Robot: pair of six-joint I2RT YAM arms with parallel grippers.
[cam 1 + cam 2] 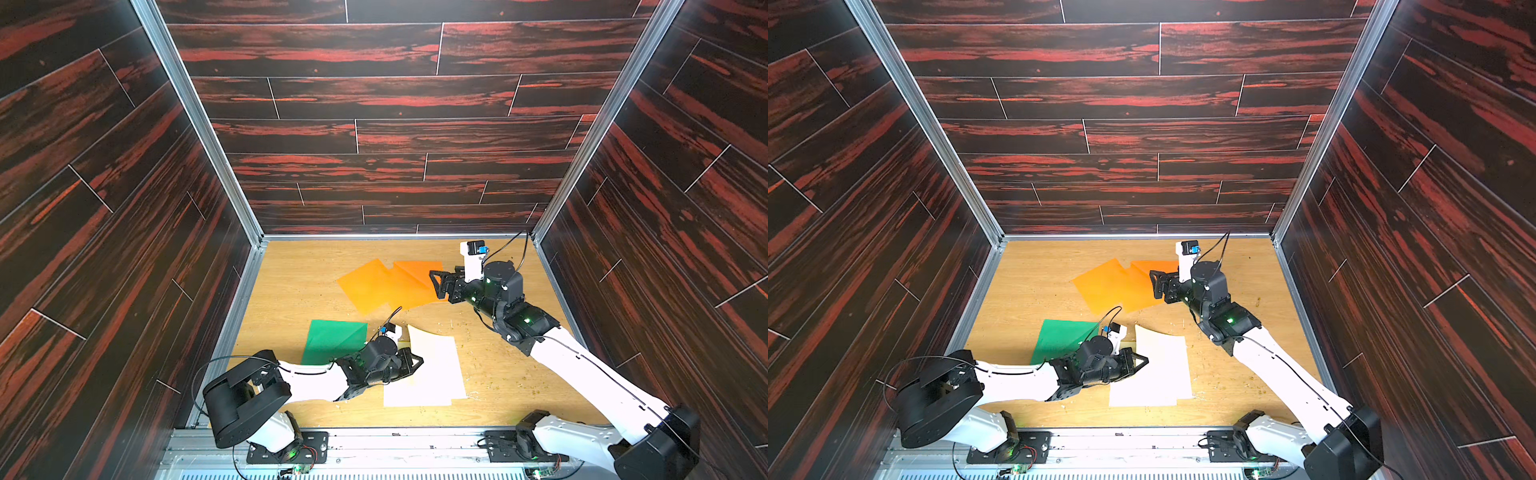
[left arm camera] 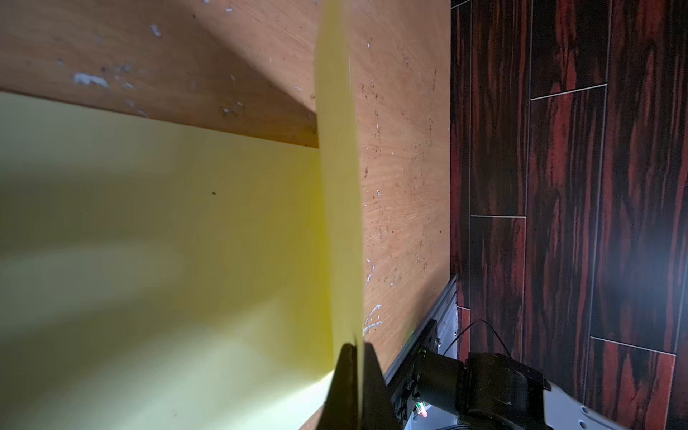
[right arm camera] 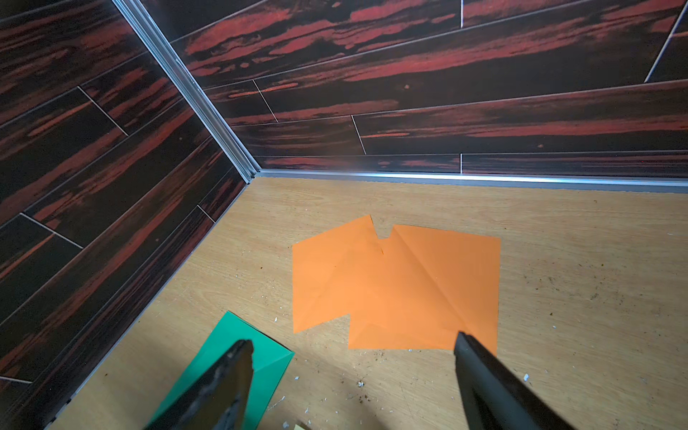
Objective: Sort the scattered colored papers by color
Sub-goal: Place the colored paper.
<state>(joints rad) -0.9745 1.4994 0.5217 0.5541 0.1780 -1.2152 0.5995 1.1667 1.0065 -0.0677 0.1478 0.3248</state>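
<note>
Dark red wood-grain wall panels point(image 1: 104, 208) enclose a light wooden tabletop point(image 1: 291, 282) on which papers in three colours lie. Farthest left, a flat green paper sheet point(image 1: 332, 338) with a diagonal crease rests toward the front of the table. The left arm's black wrist crosses its near right corner and hides that part in both top views.

Just to the right, the left gripper point(image 1: 417, 361) is pinched closed on the edge of a thin cream paper sheet point(image 2: 340, 186). The left wrist view shows this sheet edge-on, rising from between the jaws and lifted off the wood. Beside and beneath it, more flat cream sheets point(image 1: 428, 386) lie overlapped near the front of the table. One far corner of the pile curls upward.

Farther back, around the table's middle, the orange paper sheets point(image 1: 386, 284) overlap one another. There are at least two, creased diagonally, and they lie apart from the green and cream papers. The right gripper point(image 1: 437, 286) hangs over their right edge with its jaws spread wide, holding nothing. In the right wrist view its two dark fingers point(image 3: 484, 372) stand well apart, with the orange sheets and a corner of the green one beyond them. In the top views the right arm's black body covers the orange sheets' near right corner.

Small crumbs and flecks point(image 1: 498, 374) dot the bare wood to the right of the cream pile. An aluminium rail point(image 1: 374, 444) along the front carries both arm bases.
</note>
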